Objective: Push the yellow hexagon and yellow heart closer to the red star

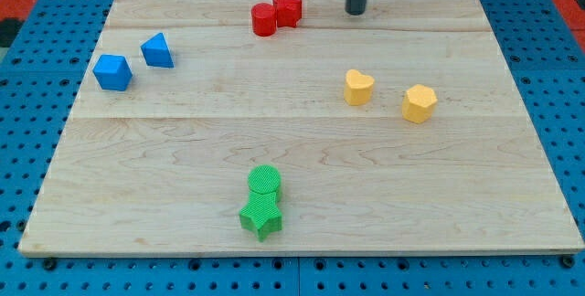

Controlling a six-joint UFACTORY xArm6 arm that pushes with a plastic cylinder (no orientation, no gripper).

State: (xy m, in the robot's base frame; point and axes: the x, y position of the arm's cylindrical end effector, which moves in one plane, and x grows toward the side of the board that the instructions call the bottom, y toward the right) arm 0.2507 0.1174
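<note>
The red star (288, 8) sits near the view's top centre, touching a red cylinder (264, 19) on its left. The yellow heart (358, 87) lies right of centre. The yellow hexagon (420, 103) lies a little to the right of the heart and slightly lower. My tip (356, 11) is at the view's top, to the right of the red star and above the yellow heart, apart from every block.
A blue cube (112, 72) and a blue triangular block (157, 50) lie at the view's left. A green cylinder (265, 181) touches a green star (261, 215) near the bottom centre. The wooden board (164, 186) lies on a blue pegboard.
</note>
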